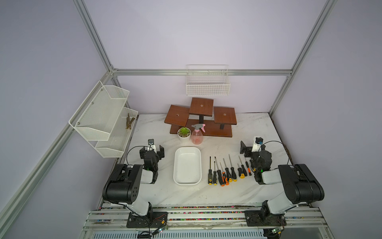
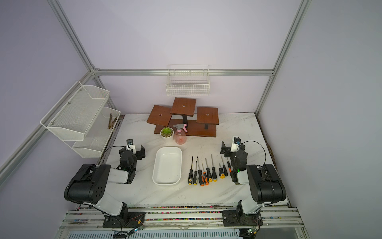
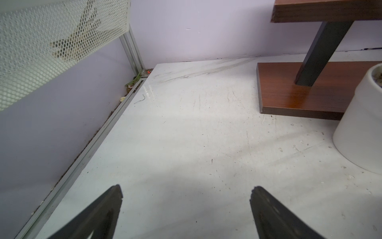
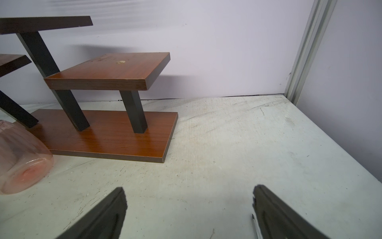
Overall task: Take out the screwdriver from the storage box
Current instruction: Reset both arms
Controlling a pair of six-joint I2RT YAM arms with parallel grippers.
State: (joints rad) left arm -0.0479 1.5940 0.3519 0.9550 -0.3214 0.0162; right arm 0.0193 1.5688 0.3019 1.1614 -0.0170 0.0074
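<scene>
Several black-, yellow- and orange-handled steel screwdrivers (image 1: 228,172) (image 2: 209,173) lie side by side in a row on the white marble-patterned bench (image 1: 227,196), right of centre in both top views. Each has its long axis running up and down the frame. The handles point toward the lower edge, and the shafts point toward the upper edge, leaning slightly left.

Just left of the row, and apart from it, sits the shallow white smooth-walled storage box (image 1: 187,165) (image 2: 167,165). Its long axis also runs up and down the frame, and every screwdriver lies outside it.

The left end effector (image 1: 152,149) (image 3: 187,191) hangs left of the box with its jaws spread wide, gripping nothing. The right end effector (image 1: 253,145) (image 4: 189,191) hangs at the upper right of the row, likewise wide open with nothing between its jaws.

Above the box in the frame stand a pink translucent spray bottle (image 1: 197,137) and a small green succulent in a white pot (image 1: 184,133).
</scene>
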